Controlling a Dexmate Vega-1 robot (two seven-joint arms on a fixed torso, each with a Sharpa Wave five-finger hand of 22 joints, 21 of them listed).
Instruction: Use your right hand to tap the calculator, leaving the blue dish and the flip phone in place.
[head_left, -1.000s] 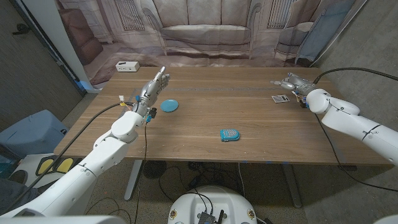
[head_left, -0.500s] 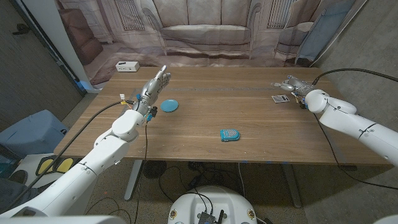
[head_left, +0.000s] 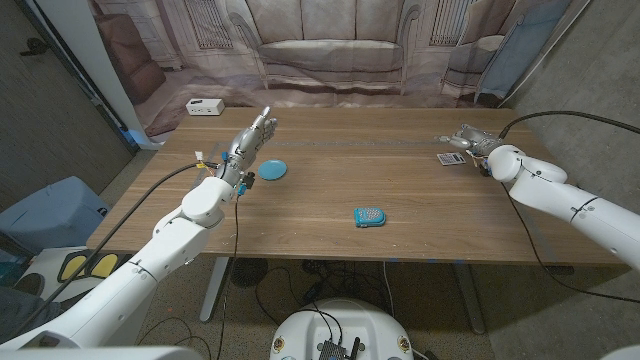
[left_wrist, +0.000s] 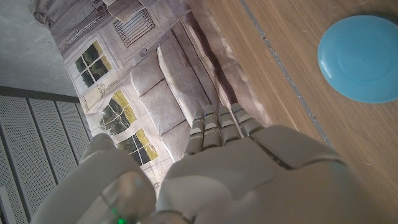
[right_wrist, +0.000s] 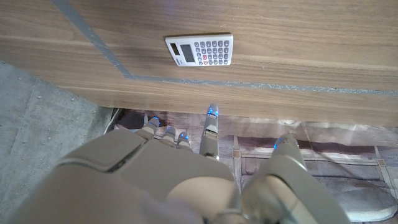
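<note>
You are hovering your right robot hand (head_left: 472, 137), fingers spread and holding nothing, just beside the calculator (head_left: 452, 158) lying at the bench's (head_left: 420, 200) upper right, so a sideways stroke is risking shoving it instead of tapping it.

A small white calculator (right_wrist: 200, 50) lies flat and face up on the wooden surface (head_left: 400, 180), grey keys and dark display showing, a short way beyond the right hand's fingers (right_wrist: 210, 127), untouched. A round blue dish (head_left: 272, 170) lies just beside the left hand's fingers (head_left: 262, 122). A closed turquoise flip phone (head_left: 369, 216) lies mid-surface, well apart from both.
</note>
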